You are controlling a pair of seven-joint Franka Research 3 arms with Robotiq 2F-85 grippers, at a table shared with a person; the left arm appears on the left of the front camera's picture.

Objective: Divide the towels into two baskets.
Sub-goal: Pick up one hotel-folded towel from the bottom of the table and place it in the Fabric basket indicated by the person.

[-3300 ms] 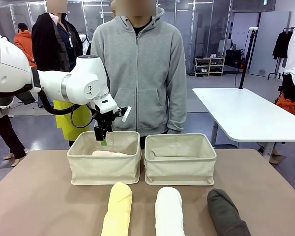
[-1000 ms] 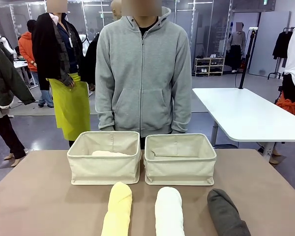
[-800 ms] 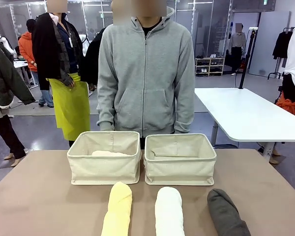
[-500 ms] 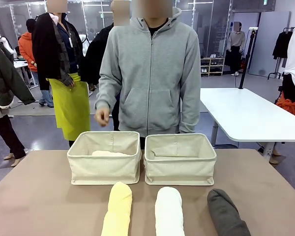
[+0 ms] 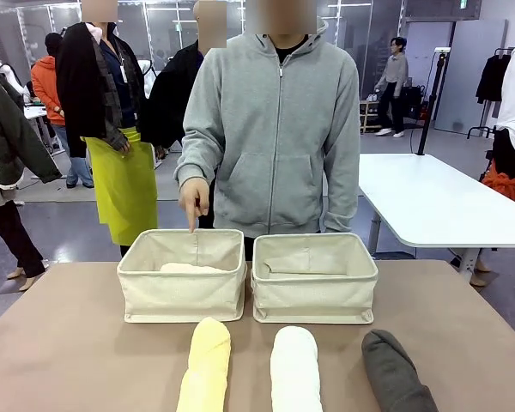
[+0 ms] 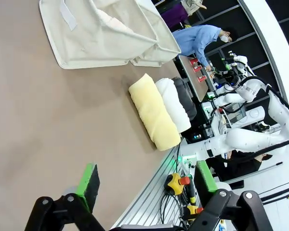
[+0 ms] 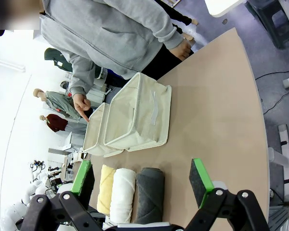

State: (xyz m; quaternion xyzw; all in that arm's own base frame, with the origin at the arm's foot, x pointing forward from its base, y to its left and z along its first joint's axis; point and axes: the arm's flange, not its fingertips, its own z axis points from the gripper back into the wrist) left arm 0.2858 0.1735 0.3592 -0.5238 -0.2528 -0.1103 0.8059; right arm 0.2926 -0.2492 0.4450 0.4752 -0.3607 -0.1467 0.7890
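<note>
Front view: two baskets sit just beside each other at mid-far bench (image 5: 60, 343), L basket (image 5: 182, 299) at 9 o'clock of R basket (image 5: 314, 299). Pink towel (image 5: 189, 268) lies low inside L basket, long axis 9–3, w/ just its top showing over the near rim.

Other three rolls lie in a row on the bench at 6 o'clock of the baskets, apart from each other, near ends cut by the pic edge.
- Yellow towel (image 5: 206, 365): long axis approx 12–6, far end pointing at L basket's near wall, close but apart from it; near end drifts a bit toward 7.
- White towel (image 5: 295, 369): straight 12–6, far end toward R basket.
- Dark towel (image 5: 395, 373): at 3 o'clock of white towel, axis approx 11–5, far end aimed at R basket's near corner on the 3 side.

Person's hand (image 5: 193, 196) is at 12 o'clock of L basket, index finger pointing down to 6, tip at the far rim; can't tell if touching.

L wrist view: left jaws stand wide, green pads (image 6: 89, 185) well apart, just the L one over bare bench. Yellow towel runs approx 11–5 there, white and dark side by side beyond it toward 2, a basket at 12.

R wrist view: right jaws wide too, pads (image 7: 201, 180) well apart. The three rolls show btwn them, axes 12–6, dark towel on the 3 side, baskets at 12 o'clock of the rolls.
</note>
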